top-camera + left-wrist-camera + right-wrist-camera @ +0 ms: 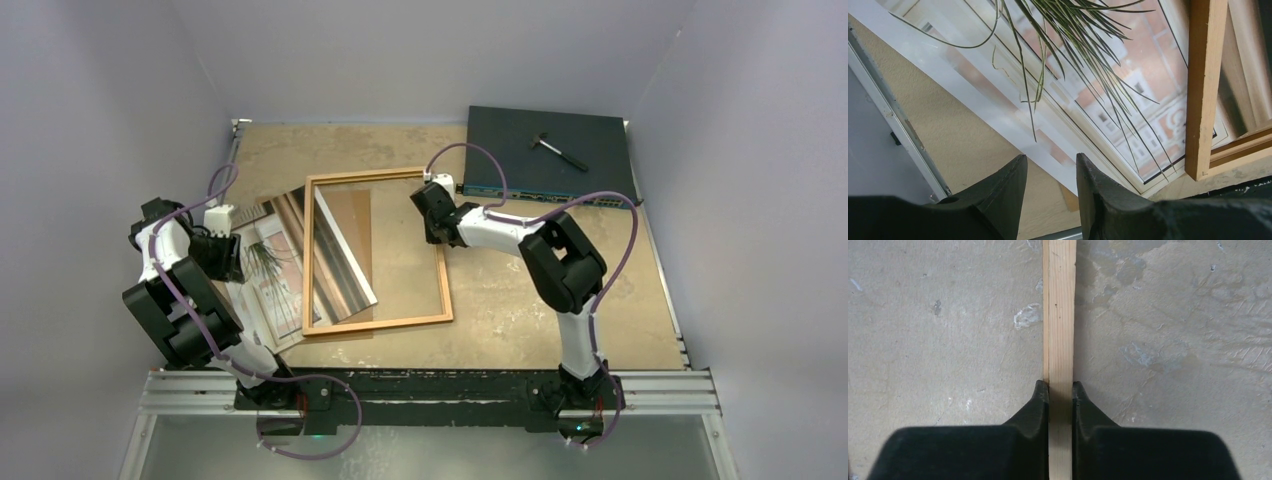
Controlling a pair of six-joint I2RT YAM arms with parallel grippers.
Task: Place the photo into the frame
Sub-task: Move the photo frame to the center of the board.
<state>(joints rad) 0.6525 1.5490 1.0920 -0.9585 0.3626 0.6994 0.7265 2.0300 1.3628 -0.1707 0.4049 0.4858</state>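
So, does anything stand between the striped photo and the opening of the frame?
Yes. The left rail of the frame lies across the photo: part shows inside the opening, the rest sticks out left, near a plant print. The right end effector is shut on the right rail.

The frame [1060, 315] is smooth matt wood, the photo [345, 280] glossy, the tabletop [1173, 340] rough and mottled.

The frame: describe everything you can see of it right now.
The frame is a thin, open rectangle of orange-brown wood. It lies flat and slightly skewed on the table. Its left rail crosses over the photo and a plant print, the bottom rail crosses a brown sheet, and the other rails rest on bare tabletop. The right claw is shut on its right rail.
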